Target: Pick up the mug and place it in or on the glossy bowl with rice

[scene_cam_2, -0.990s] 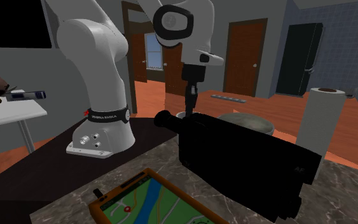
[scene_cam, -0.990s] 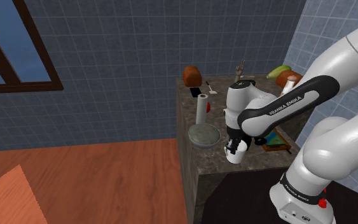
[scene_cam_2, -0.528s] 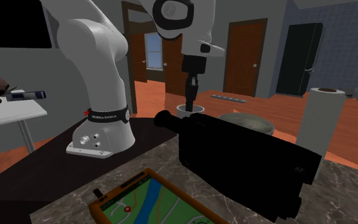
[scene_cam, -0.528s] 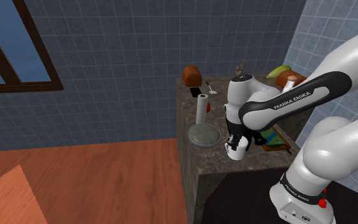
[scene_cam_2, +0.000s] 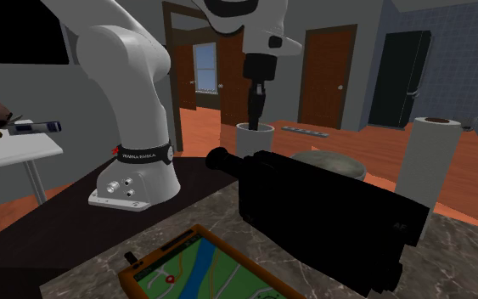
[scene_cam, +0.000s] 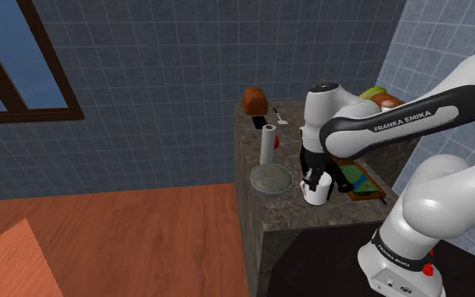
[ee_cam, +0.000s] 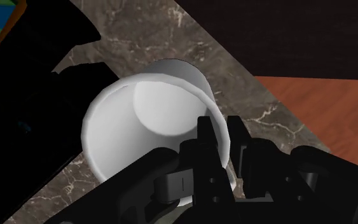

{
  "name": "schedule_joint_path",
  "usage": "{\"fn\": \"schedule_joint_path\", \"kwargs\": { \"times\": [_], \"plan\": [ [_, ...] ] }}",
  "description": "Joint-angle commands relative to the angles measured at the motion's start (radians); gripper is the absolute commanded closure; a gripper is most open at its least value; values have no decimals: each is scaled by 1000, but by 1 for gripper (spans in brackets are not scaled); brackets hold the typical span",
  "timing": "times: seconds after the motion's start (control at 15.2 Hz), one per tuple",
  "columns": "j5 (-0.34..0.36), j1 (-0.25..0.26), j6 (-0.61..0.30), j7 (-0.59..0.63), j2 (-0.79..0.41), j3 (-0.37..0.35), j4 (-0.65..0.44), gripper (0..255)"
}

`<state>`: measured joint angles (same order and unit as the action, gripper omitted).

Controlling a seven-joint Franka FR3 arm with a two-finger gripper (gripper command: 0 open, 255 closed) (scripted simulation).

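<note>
Marble counter [scene_cam: 284, 208] below mug [scene_cam: 315, 193]; blue tiled wall [scene_cam: 159, 76], wood floor [scene_cam: 126, 236].

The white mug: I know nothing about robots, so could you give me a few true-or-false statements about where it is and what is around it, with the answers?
1. The end effector clasps the mug by its wall, with one finger inside it. True.
2. The mug sits in the grey bowl. False: it is in the end effector's grip, beside the bowl, on the shoulder view's right of it.
3. The mug is full of rice. False: the wrist view shows it empty.
4. The paper towel roll stands upright on the counter. True.
</note>
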<state>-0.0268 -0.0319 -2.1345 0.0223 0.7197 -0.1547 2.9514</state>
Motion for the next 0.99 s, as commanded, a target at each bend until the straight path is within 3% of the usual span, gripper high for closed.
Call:
{"fn": "schedule_joint_path", "kwargs": {
  "times": [0.0, 0.92],
  "plan": [
    [1, 1, 44, -4, 29, 4, -15, 255],
    [11, -1, 283, -20, 125, 24, -158, 255]
  ]
}}
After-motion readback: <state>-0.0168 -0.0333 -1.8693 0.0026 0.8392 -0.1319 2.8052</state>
